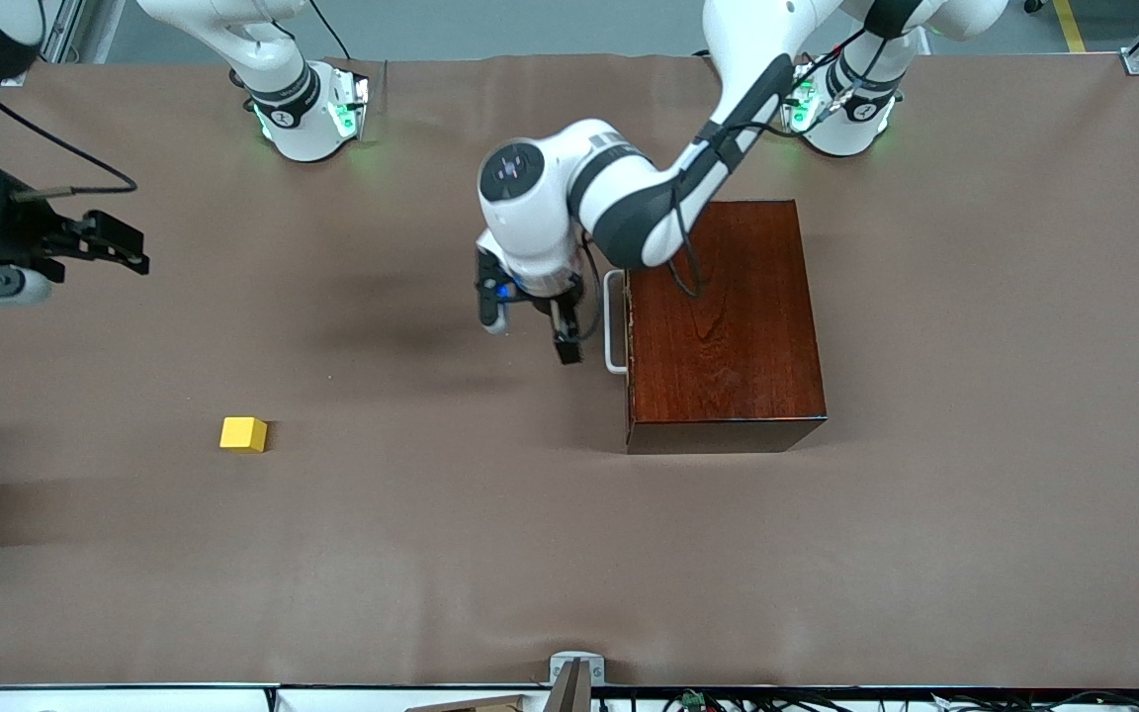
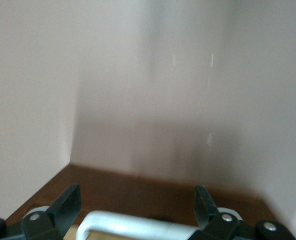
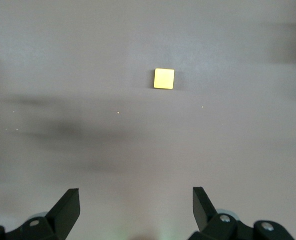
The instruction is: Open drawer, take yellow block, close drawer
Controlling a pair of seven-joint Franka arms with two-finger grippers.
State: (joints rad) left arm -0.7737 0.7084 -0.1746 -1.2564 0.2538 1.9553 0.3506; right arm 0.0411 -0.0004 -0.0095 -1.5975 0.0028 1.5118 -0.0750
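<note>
On the table: a brown cloth (image 1: 569, 554) covers it, bearing the wooden box and the yellow block.
Wooden box: glossy reddish-brown box (image 1: 723, 321) toward the left arm's end of the table.
Drawer: pushed in, only the white loop handle (image 1: 613, 322) showing on the box's front.
Left gripper: left gripper (image 1: 537, 331) hangs just in front of the handle, fingers spread apart and holding nothing.
Handle by the left fingers: in the left wrist view the handle (image 2: 138, 226) lies between the two fingertips (image 2: 68, 202), not clamped.
Right gripper: right gripper (image 1: 95, 242) waits over the cloth at the right arm's end, fingers wide apart and empty.
Yellow block: yellow block (image 1: 243, 433) sits on the cloth, well apart from the right fingers (image 3: 68, 202) and the box, nearer the front camera than both grippers.
</note>
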